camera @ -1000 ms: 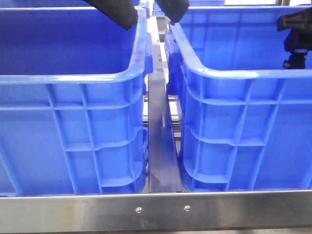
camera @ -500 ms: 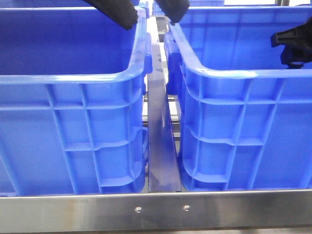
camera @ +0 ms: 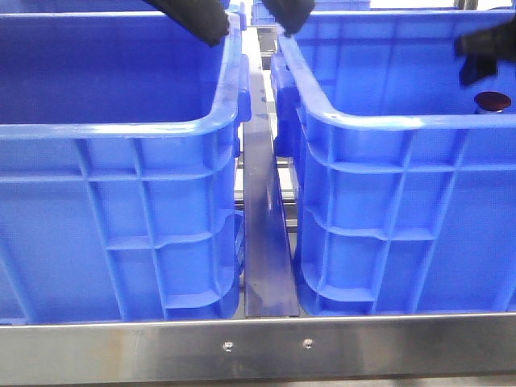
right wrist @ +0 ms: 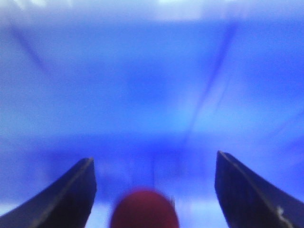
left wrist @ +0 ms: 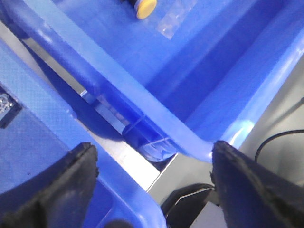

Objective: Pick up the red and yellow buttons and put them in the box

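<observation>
Two like blue crates stand side by side, the left one and the right one. My right gripper is blurred, above the far right of the right crate. A dark-red button shows just below it, behind the rim. In the right wrist view the gripper is open and the red button lies low between the fingers, touching neither. My left gripper is open and empty above the gap between the crates. In the left wrist view a yellow button lies on a crate floor.
A metal strip runs between the crates and a steel rail runs along the front edge. A clear plastic scrap lies next to the yellow button. A black cable lies outside the crate corner.
My right gripper dipped lower in the right crate, then rose again. The red cap now shows below it. The left gripper has barely moved.
</observation>
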`<state>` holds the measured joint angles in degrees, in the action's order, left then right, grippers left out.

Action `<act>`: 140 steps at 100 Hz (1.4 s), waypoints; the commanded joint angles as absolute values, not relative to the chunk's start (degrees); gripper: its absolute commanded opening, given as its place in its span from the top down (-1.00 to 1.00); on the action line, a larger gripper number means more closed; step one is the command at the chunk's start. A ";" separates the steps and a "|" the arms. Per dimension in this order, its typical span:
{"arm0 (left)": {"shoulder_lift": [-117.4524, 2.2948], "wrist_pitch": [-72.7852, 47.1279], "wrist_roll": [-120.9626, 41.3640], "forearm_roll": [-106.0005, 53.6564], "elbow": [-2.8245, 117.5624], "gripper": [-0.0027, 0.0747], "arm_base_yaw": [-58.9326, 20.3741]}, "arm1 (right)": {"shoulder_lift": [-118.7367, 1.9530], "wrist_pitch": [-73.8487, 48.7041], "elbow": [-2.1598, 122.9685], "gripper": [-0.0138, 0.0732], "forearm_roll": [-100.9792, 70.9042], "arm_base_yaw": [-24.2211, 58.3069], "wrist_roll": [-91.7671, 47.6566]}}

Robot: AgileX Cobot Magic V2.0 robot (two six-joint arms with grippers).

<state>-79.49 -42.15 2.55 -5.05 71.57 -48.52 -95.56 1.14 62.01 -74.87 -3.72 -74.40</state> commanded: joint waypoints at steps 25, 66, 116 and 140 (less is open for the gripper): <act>-76.01 -35.06 3.33 -5.56 73.44 -0.27 -47.43 | -81.73 0.53 57.57 -0.41 -75.42 -3.93 -74.90; -70.27 -35.81 3.33 -2.46 71.93 0.68 -26.84 | -65.91 -2.33 45.04 0.81 -75.42 -3.93 -74.90; -51.05 -25.95 3.33 -2.05 54.30 0.98 -8.84 | -49.88 -5.00 35.11 0.84 -75.42 -3.93 -74.90; -38.44 -19.61 3.33 -1.93 42.80 0.98 -8.84 | -39.99 -5.90 29.74 0.84 -75.42 -3.93 -74.90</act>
<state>-42.38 -26.74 2.75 -1.84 44.60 -9.07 -43.53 -5.87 29.78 -74.87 -3.72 -74.50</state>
